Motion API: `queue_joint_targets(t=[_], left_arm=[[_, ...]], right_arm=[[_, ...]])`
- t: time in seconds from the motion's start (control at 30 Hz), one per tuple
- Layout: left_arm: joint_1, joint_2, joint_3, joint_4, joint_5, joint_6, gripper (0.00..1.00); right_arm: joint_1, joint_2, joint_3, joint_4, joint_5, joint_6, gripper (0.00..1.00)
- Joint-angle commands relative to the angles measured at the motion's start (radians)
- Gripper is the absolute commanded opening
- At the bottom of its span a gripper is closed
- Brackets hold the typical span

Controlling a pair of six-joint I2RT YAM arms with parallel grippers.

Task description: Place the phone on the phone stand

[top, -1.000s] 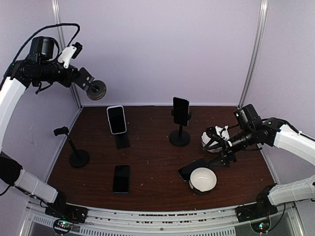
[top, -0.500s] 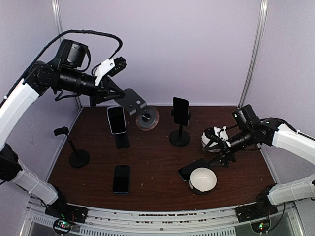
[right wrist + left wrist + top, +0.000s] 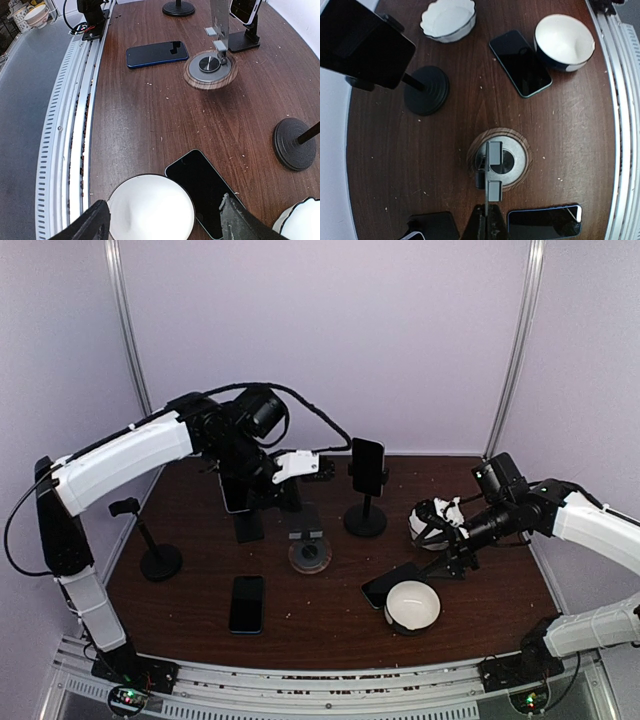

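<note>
Our left gripper (image 3: 486, 220) pinches the stand (image 3: 513, 162) by its upright, and our right gripper (image 3: 165, 222) hangs wide and empty over the phone (image 3: 210, 190) flat beside the bowl (image 3: 150, 210), whose rim may block a finger.

Black phone (image 3: 520, 62), brown-and-grey phone stand (image 3: 513, 163), dark wood-grain table (image 3: 395, 150).

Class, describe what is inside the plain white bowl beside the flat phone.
Nothing: the bowl looks bare and white inside in the left wrist view. Its rim covers part of the inner wall.
</note>
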Motion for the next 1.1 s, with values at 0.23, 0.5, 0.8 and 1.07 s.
queue_joint_targets(t=[0.23,0.5,0.8,1.07], left_arm=[[0.074,0.151,0.058,0.117,0.054,0.135,0.0],[0.133,0.26,0.183,0.046,0.077,0.144,0.0],[0.154,0.348,0.276,0.011,0.05,0.142,0.0],[0.157,0.411,0.334,0.019,0.003,0.114,0.14]], right_arm=[[0.005,-0.032,-0.005,0.002,0.015,-0.014,0.78],[0.005,-0.014,-0.003,-0.001,0.017,-0.02,0.78],[0.005,0.007,0.003,-0.007,0.017,-0.023,0.78],[0.005,0.013,0.003,-0.006,0.021,-0.024,0.78]])
